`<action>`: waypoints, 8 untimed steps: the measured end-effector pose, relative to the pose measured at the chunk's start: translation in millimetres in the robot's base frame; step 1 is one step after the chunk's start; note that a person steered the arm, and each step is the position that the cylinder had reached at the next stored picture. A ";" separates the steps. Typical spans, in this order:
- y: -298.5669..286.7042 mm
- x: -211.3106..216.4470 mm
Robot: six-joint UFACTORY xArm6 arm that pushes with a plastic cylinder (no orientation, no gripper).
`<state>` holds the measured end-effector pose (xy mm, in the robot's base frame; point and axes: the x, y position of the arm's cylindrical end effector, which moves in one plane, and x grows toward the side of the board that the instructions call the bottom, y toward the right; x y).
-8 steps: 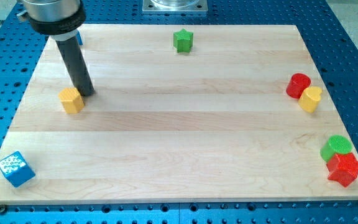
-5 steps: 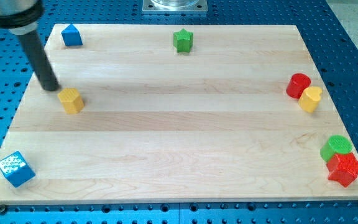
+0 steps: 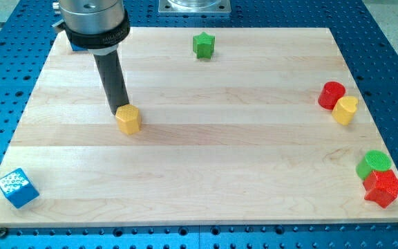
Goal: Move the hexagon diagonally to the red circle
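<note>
Pale wooden table point(image 3: 206, 173) seen on blue perforated base point(image 3: 392, 41). Dark rod descends from top left; my tip point(image 3: 118, 111) placed touching yellow hexagon block point(image 3: 128, 119) at its 11 o'clock edge. Fingers: none fitted, so state cannot be told. Red circle block point(image 3: 331, 95) located far toward 3 o'clock from hexagon, touched by yellow heart block point(image 3: 345, 110) at its 4 o'clock. Red star block point(image 3: 383, 188) and green circle block point(image 3: 376, 163) together at 4 o'clock corner. Blue cube point(image 3: 17, 187) at 8 o'clock corner. Green star block point(image 3: 203, 45) at 12 o'clock edge.

1. Yellow hexagon point(image 3: 128, 119) and yellow heart point(image 3: 345, 110).
2. Red circle point(image 3: 332, 95), red star point(image 3: 383, 187).
3. Green star point(image 3: 203, 45), green circle point(image 3: 376, 162).
4. Blue cube point(image 3: 17, 187) — white-speckled top.
5. Pale wooden board point(image 3: 206, 152) — blue perforated surround point(image 3: 392, 62).
</note>
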<state>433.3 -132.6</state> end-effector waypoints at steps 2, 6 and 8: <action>36.9 50.7; -13.0 116.0; 37.2 148.4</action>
